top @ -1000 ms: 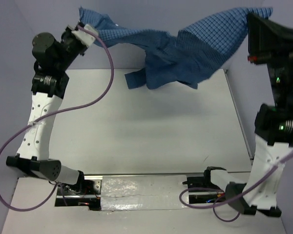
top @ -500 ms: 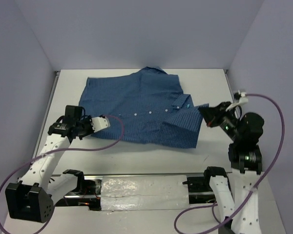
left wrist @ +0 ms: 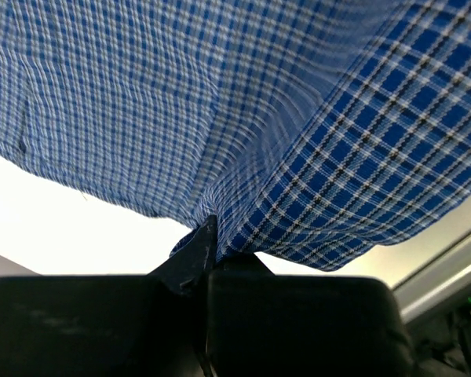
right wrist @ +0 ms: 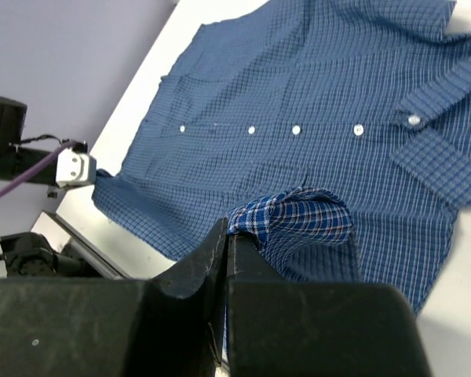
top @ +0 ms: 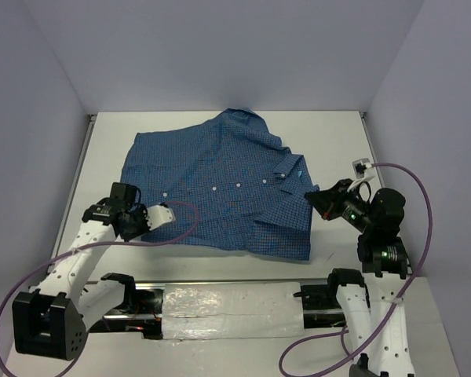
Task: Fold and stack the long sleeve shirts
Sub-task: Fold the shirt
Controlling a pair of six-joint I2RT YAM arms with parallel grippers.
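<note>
My left hand (top: pixel 147 221) is closed on the blue finely checked cloth button-up shirt (top: pixel 220 184), pinching the edge of it at the corner nearest me; in the left wrist view the jaws meet with the cloth (left wrist: pixel 220 102) caught between them and spreading up and away from the tips. My right hand (top: pixel 315 197) is closed too, gripping the shirt's opposite side. In the right wrist view a small bunched fold of the check cloth (right wrist: pixel 298 220) rises just past my fingertips (right wrist: pixel 226 236), lifted well above the rest. The shirt lies spread on the white worktop (top: pixel 337 133) between my two hands, mostly flat with some rumples, front side up. A row of small white buttons (right wrist: pixel 296 129) runs across it beyond my right hand — five of them show in that view — towards my left hand at the far end. The collar (top: pixel 293 166) sits just past my right hand, on the side away from me. Bare worktop shows beyond the shirt and to the outside of each hand.
</note>
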